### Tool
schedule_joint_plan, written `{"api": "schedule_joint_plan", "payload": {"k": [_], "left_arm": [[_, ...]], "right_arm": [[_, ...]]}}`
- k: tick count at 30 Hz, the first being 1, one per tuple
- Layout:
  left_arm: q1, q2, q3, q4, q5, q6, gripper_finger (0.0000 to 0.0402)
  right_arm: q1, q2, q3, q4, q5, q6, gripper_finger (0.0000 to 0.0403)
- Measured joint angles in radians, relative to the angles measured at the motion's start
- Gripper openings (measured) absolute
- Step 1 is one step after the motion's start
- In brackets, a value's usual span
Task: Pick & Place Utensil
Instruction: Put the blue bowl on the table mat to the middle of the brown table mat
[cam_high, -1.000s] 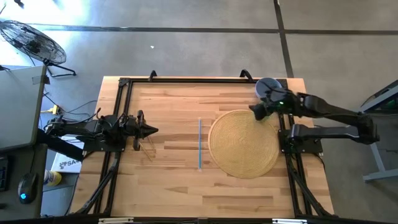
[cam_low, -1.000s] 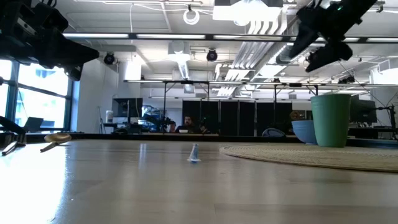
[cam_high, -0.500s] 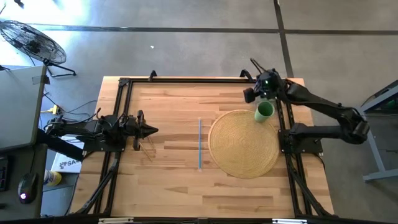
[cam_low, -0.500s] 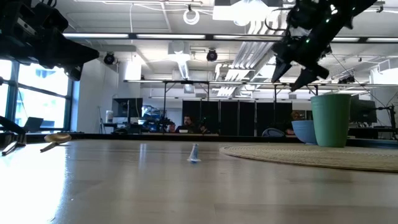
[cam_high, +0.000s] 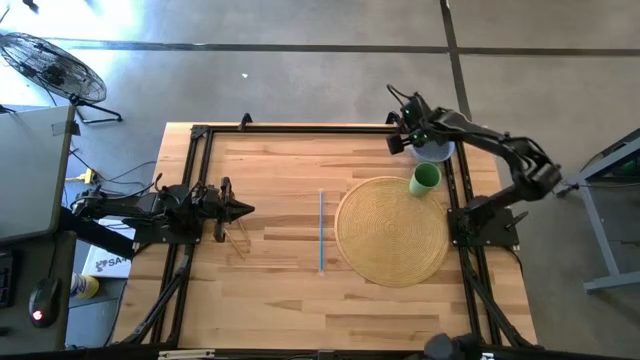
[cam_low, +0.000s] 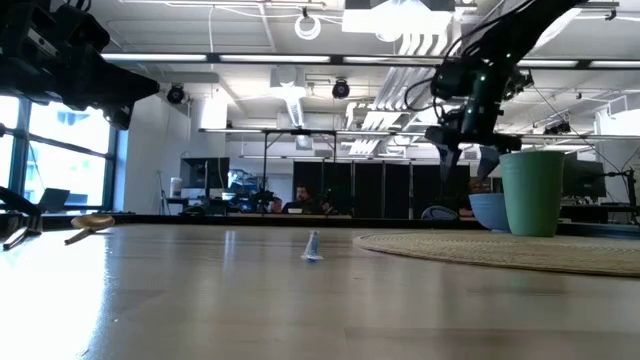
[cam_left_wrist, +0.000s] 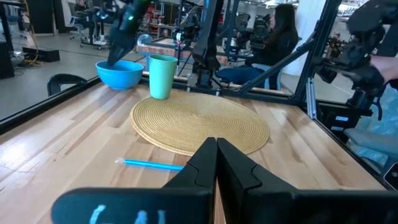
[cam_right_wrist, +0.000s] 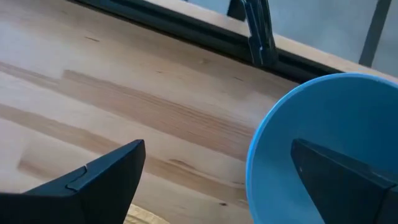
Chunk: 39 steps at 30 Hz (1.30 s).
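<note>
Step in hand: approach, with nothing yet picked. The right gripper (cam_high: 400, 133) hangs with its fingers spread wide and empty over the rim of the round blue bowl (cam_right_wrist: 323, 146) at the far right corner of the light wooden table (cam_high: 270, 300); one finger stands above the bare wood, the other above the bowl's inside. The utensil, a thin blue plastic stick (cam_high: 321, 231), lies flat on the table mid-board, just beside the round woven straw placemat (cam_high: 390, 240) and well apart from both grippers. The tall green plastic cup (cam_high: 425, 179) stands on the mat's far edge, near the bowl.

The left gripper (cam_high: 245, 209) waits at the left side, fingers pressed together, holding nothing.

Next move, as judged: the right arm must descend and close its fingers on the bowl's rim.

Against the earlier frames, the right arm has swung from over the mat's edge toward the table's far rail; stick, cup, bowl and left arm are unchanged
</note>
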Motion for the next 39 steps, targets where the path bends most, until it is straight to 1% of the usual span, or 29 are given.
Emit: {"api": "schedule_joint_plan", "payload": {"k": [4, 8, 12, 28, 36, 39], "left_arm": [[0.000, 0.000, 0.000, 0.000, 0.000, 0.000, 0.0001], [0.000, 0.000, 0.000, 0.000, 0.000, 0.000, 0.0001], [0.000, 0.000, 0.000, 0.000, 0.000, 0.000, 0.0001], [0.000, 0.000, 0.000, 0.000, 0.000, 0.000, 0.0001], [0.000, 0.000, 0.000, 0.000, 0.000, 0.000, 0.0001], [0.000, 0.000, 0.000, 0.000, 0.000, 0.000, 0.0001]], "right_arm": [[-0.021, 0.075, 0.029, -0.032, 0.001, 0.011, 0.0396], [-0.045, 0.132, 0.025, -0.033, -0.004, 0.029, 0.0396], [-0.052, 0.159, 0.025, -0.022, 0.013, 0.027, 0.0380], [-0.053, 0.152, 0.024, 0.002, 0.010, 0.061, 0.0235], [-0.053, 0.152, 0.024, 0.001, 0.011, 0.061, 0.0149], [-0.053, 0.152, 0.024, 0.001, 0.011, 0.061, 0.0123]]}}
